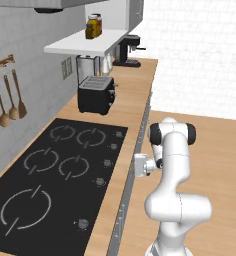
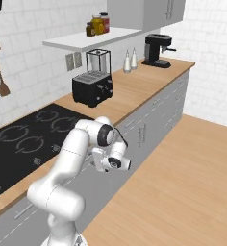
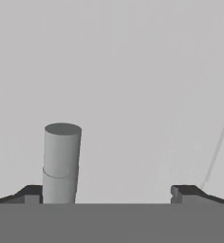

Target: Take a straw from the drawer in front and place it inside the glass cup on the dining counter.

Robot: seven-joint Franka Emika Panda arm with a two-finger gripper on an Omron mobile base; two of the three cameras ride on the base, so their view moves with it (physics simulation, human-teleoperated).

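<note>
Your pincer (image 3: 107, 192) stands fully open and empty against the grey drawer front (image 3: 133, 85); centre on the handle (image 3: 60, 163) before closing.

You're looking at a glossy white arm (image 1: 174, 200) of rounded segments with dark joint bands, ending in two small dark fingertips (image 3: 33, 192).

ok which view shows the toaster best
The right base view: the black toaster shows its top slots, front and side, unobstructed on the wooden counter. The left base view shows it too, from farther off, under the white shelf.
</note>
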